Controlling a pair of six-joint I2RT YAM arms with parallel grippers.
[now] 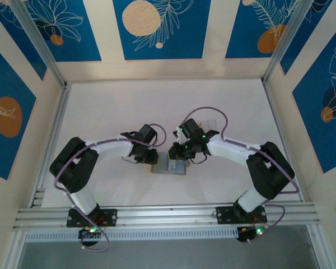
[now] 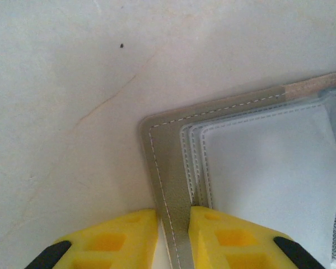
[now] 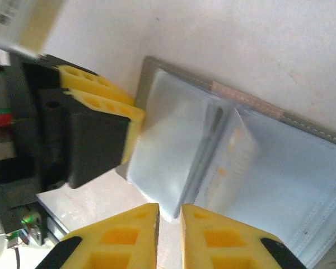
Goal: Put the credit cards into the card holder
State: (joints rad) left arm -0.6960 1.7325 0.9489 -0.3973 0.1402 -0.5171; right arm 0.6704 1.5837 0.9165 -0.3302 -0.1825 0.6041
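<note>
**Holder pinned open, ready for cards**

The bench [image 1: 157, 106] carries the card holder [image 1: 169, 166], which lies opened flat with its grey cover down and its pale sleeves facing up. The left gripper [image 2: 173, 216] sits at the holder's outer edge, its jaws clamped on the grey stitched border. This looks meant to anchor the holder so that it neither slides nor folds shut. The right gripper [image 3: 169, 210] hangs over the holder's opposite side. Its jaws are slightly open and empty, above the table near the end of the holder's middle fold. A pale card [image 3: 238, 154] with orange marks appears tucked inside the holder, just beside the fold, though blur leaves that uncertain.
</note>
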